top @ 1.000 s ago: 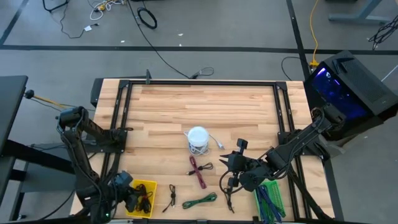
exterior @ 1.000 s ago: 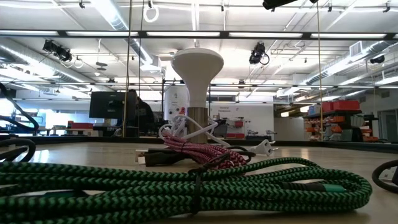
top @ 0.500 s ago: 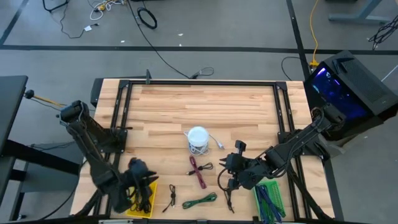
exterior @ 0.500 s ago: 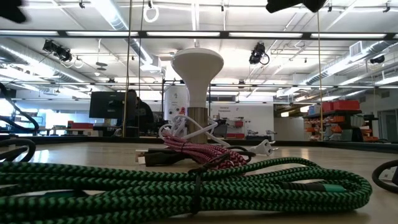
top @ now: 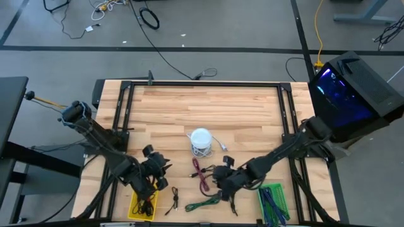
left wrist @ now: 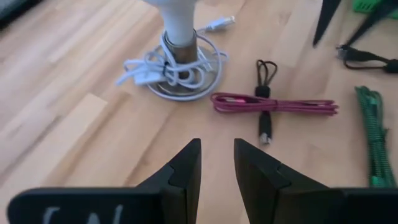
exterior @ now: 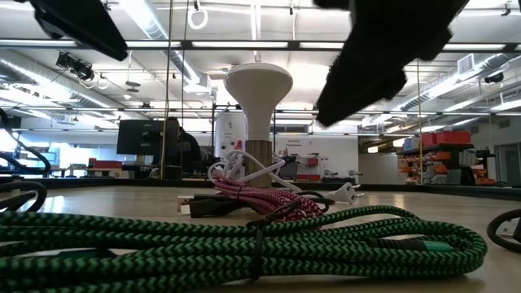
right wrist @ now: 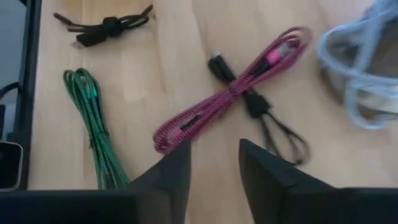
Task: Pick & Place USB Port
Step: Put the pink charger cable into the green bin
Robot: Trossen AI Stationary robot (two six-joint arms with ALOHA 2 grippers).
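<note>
While both arms hover, nothing is held;
Red cable (right wrist: pixel 233 90): light, limp; grip its bundled middle;
Left gripper (left wrist: pixel 216 163): jaws parted, empty;
Right gripper (right wrist: pixel 214 165): jaws parted, empty.

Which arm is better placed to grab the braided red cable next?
Probably the right: the right gripper hangs beside the braided red cable, fingers parted toward it. The left gripper sits farther off, near the yellow bin.
</note>
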